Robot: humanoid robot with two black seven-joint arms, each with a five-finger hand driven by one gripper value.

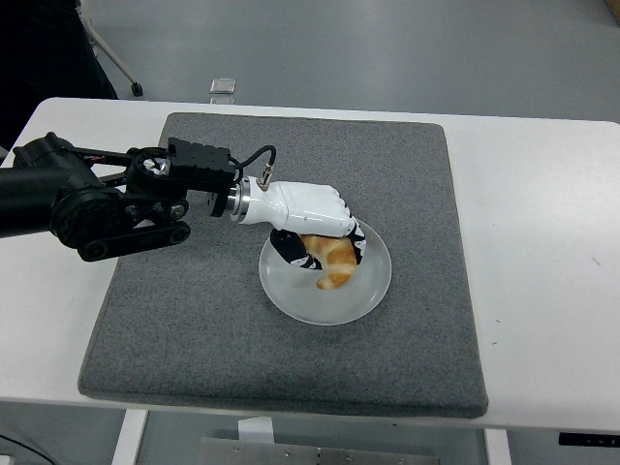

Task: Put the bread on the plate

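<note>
A golden croissant-shaped bread (336,263) lies low on the white round plate (325,300), which sits on the grey mat near its middle. My left hand (315,237), white with black fingers, comes in from the left and is curled over the bread, still gripping it from above. The bread's lower tip touches the plate's surface. Most of the bread's upper part is hidden under the palm. The right arm does not show.
The grey mat (194,320) covers most of the white table (542,242). My black left forearm (97,199) stretches over the mat's left edge. A small pale object (223,87) lies on the floor beyond the table's far edge.
</note>
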